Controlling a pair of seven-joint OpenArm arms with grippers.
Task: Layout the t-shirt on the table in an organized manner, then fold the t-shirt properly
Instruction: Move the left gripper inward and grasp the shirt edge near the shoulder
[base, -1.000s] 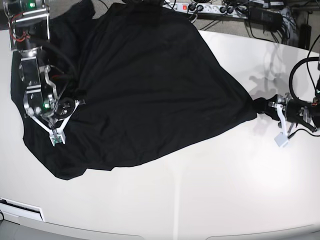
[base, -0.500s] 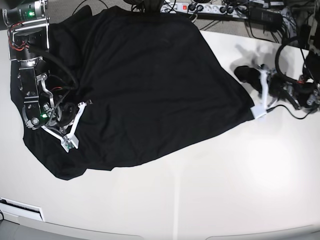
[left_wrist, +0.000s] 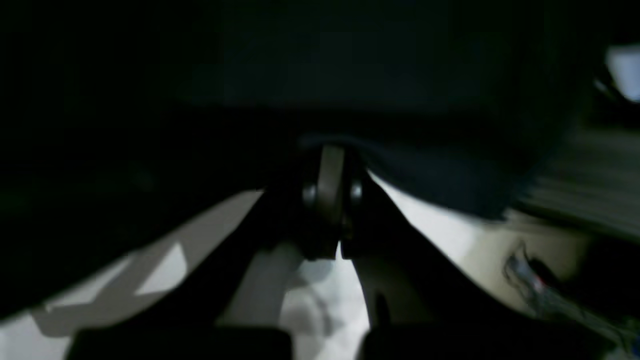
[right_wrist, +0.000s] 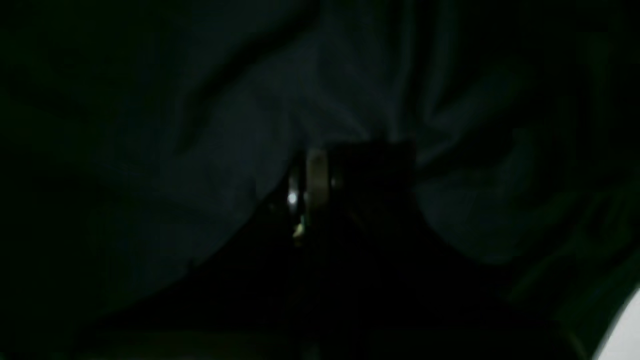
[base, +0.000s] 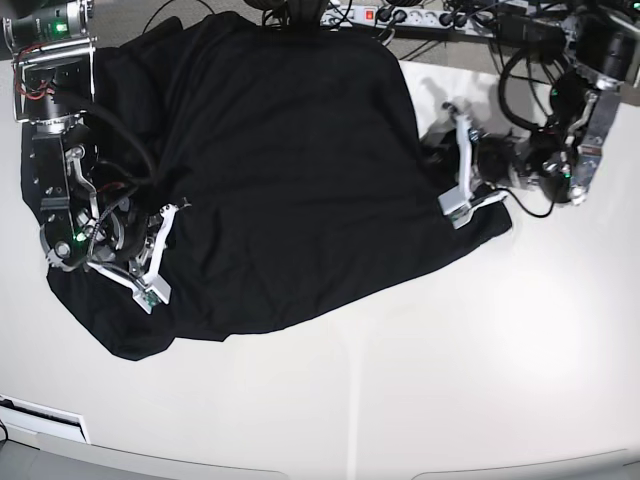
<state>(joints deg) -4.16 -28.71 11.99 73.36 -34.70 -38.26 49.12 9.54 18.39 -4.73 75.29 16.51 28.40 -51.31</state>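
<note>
The black t-shirt (base: 290, 170) lies spread over the back left of the white table (base: 400, 380). My left gripper (base: 440, 155) is at the shirt's right edge, shut and pushing against the fabric. In the left wrist view its pinched fingers (left_wrist: 330, 190) meet dark t-shirt cloth (left_wrist: 450, 190) above the bright table (left_wrist: 310, 285). My right gripper (base: 160, 240) is over the shirt's left part. In the right wrist view its closed fingertips (right_wrist: 310, 180) sit in wrinkled t-shirt fabric (right_wrist: 250, 125) that gathers toward them.
A power strip with several cables (base: 400, 15) runs along the far edge behind the shirt. A white flat piece (base: 40, 415) sits at the table's front left corner. Bare table surface lies in front of and to the right of the shirt.
My left gripper has pushed the shirt's right edge leftward. My right gripper has shifted slightly forward on the shirt's left side.
</note>
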